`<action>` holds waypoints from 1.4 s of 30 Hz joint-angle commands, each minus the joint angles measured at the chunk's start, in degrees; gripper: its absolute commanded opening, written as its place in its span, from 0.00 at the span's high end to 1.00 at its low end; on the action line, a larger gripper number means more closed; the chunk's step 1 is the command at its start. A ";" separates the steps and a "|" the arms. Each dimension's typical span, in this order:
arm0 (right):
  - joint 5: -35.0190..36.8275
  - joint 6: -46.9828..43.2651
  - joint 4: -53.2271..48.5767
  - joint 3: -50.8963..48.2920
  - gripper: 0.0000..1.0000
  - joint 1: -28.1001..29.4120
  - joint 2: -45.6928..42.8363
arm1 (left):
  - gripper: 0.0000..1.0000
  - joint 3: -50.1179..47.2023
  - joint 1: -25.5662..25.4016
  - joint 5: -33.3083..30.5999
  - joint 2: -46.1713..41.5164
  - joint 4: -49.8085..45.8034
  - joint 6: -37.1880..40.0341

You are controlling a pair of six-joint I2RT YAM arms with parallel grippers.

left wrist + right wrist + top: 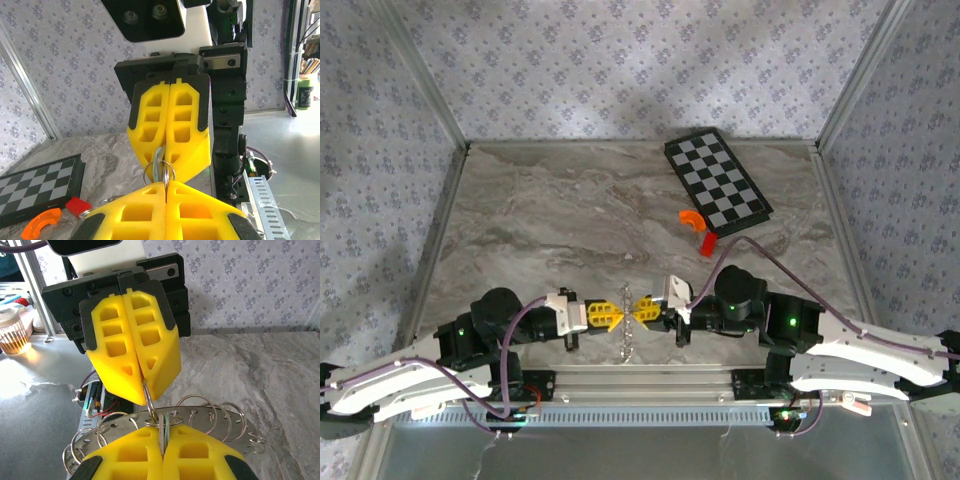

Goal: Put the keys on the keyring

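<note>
While the two arms are being seen high over the near edge of the marble-patterned worktop (570, 215), the left claw (614, 315) and the right claw (639, 312) are being shown tip to tip, facing each other. Both pairs of yellow fingers are being pressed together.

The key (159, 156), a small pale teal strip, is being pinched between the fingertips of the right claw, and it is being shown in the left wrist view as standing out from those tips toward the left claw. The keyring (628, 340), a silvery bunch of thin wire rings, is being gripped by the left claw. In the right wrist view one ring (149, 401) is being clamped at the very tip of the left claw's fingers (117, 347), while the other rings (200, 412) are being seen fanned out around a pierced metal piece just below both claws. From above, the silvery bunch is being seen trailing from the meeting point toward the arm bases. Whether the key is being passed through a ring cannot be told, since that spot is being hidden by the fingertips.

Well apart, at the far right of the worktop, a checkered board (718, 182) is being seen lying flat, with an orange curved piece (692, 218) and a small red block (706, 243) just beside its near edge.
</note>
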 commanded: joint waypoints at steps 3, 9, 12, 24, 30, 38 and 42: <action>1.11 -1.48 -1.01 2.86 1.00 0.34 -1.14 | 1.00 3.13 0.18 -2.65 0.87 -1.92 1.08; 1.81 -2.26 -2.18 3.58 1.00 0.25 -1.18 | 1.00 3.37 0.18 -3.53 1.18 -3.19 1.38; 2.50 -2.71 -3.21 4.12 1.00 0.24 -1.18 | 1.00 3.88 0.12 -4.58 1.65 -4.66 1.43; 8.54 -4.45 -10.65 8.07 1.00 0.24 -0.66 | 1.00 3.82 0.18 -6.34 1.75 -6.76 1.69; 13.25 -5.99 -18.25 13.10 1.00 0.29 2.75 | 1.00 2.14 0.11 -7.70 1.18 -6.43 1.34; 17.68 -5.75 -24.14 17.02 1.00 0.72 7.22 | 1.00 -0.67 0.17 -8.72 1.84 -5.34 0.53; 19.61 -5.40 -26.64 18.61 1.00 0.86 9.28 | 1.00 -1.95 0.13 -9.00 1.75 -4.14 0.15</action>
